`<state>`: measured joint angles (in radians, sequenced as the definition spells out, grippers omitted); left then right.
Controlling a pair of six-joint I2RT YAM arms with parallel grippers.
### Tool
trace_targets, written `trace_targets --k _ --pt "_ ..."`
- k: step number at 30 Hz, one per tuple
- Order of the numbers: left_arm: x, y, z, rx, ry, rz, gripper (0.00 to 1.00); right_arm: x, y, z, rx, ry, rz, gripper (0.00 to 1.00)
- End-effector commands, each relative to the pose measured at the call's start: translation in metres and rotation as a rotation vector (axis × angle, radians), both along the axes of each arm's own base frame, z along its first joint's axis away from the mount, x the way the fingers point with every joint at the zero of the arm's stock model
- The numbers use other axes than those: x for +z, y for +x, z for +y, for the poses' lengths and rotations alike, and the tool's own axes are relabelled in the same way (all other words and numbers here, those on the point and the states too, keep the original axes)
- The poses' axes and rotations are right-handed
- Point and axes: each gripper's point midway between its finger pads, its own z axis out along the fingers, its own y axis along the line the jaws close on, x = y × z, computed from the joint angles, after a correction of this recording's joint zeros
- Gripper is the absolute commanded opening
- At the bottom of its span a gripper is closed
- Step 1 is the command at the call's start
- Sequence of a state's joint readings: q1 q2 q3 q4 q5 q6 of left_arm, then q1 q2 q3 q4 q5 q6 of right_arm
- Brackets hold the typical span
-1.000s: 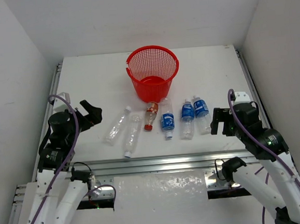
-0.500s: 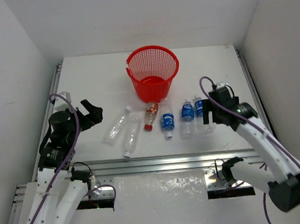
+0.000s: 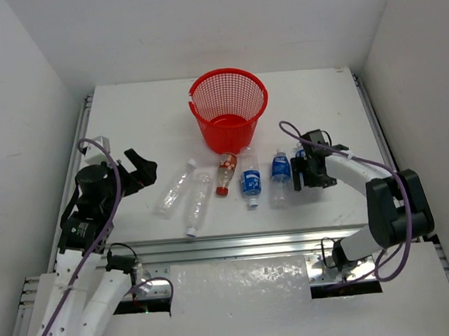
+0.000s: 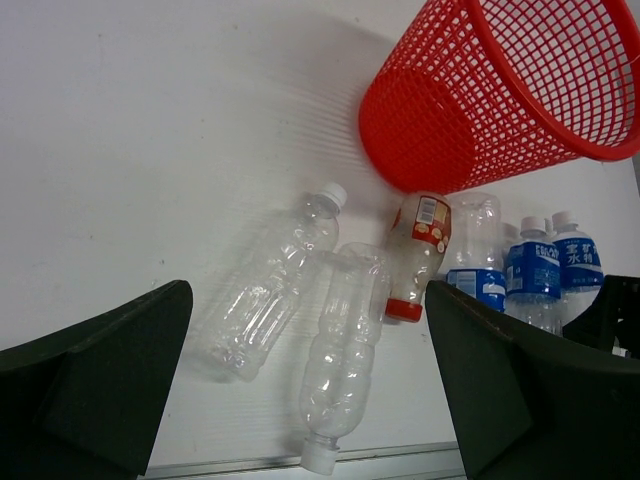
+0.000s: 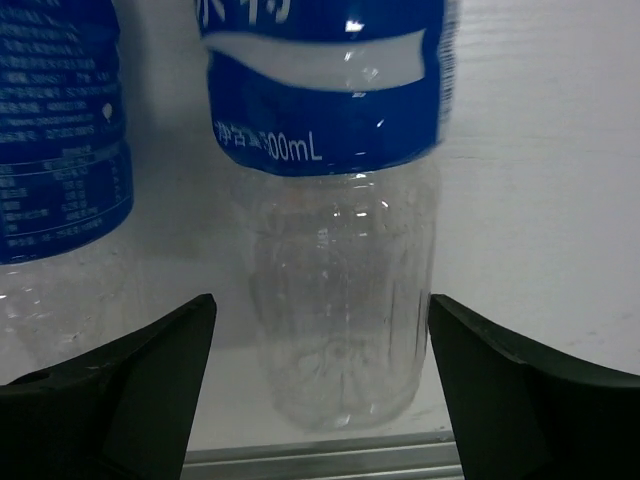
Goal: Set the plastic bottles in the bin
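The red mesh bin (image 3: 228,109) stands at the back middle of the table. Six plastic bottles lie in a row in front of it: two unlabelled ones (image 3: 175,188) (image 3: 198,202), a red-label one (image 3: 225,172), and blue-label ones (image 3: 249,177) (image 3: 280,178). The rightmost blue-label bottle (image 5: 340,250) lies between the open jaws of my right gripper (image 3: 306,169) (image 5: 321,300); its base end sits between the fingers, with a gap on the left side only. My left gripper (image 3: 143,170) (image 4: 305,290) is open and empty, left of the unlabelled bottles (image 4: 275,285) (image 4: 345,350).
A metal rail (image 3: 238,245) runs along the table's near edge, close to the bottle bases. White walls enclose the table on three sides. In the left wrist view the bin (image 4: 500,90) stands just behind the red-label bottle (image 4: 415,255).
My right arm has swung forward and left, bringing its open gripper over the rightmost blue-label bottle. The left gripper has barely moved. The bottles have not moved.
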<state>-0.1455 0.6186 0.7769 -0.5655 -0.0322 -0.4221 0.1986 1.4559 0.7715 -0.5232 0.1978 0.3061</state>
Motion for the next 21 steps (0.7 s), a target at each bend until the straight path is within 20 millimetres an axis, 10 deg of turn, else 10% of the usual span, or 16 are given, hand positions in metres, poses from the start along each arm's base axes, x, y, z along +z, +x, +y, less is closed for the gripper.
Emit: trace_targets --k 1,5,10,15,21 --pt "0.012 0.005 -0.007 -0.043 0.001 -0.049 1.00 -0.012 0.008 0.007 -0.002 0.072 -0.020 0.83" --pt "0.018 0.007 -0.027 -0.146 -0.038 -0.039 1.00 0.002 0.003 -0.019 -0.104 -0.037 -0.059 0.41" --pt "0.048 0.006 -0.086 -0.420 -0.190 -0.102 1.00 0.078 0.003 -0.006 -0.114 0.013 -0.309 0.27" --pt "0.101 -0.023 -0.178 -0.804 -0.349 -0.210 1.00 0.188 -0.039 0.154 0.494 0.772 -0.545 0.25" --pt "0.150 -0.065 -0.242 -1.076 -0.396 -0.343 1.00 0.268 -0.114 0.214 0.915 1.237 -0.579 0.23"
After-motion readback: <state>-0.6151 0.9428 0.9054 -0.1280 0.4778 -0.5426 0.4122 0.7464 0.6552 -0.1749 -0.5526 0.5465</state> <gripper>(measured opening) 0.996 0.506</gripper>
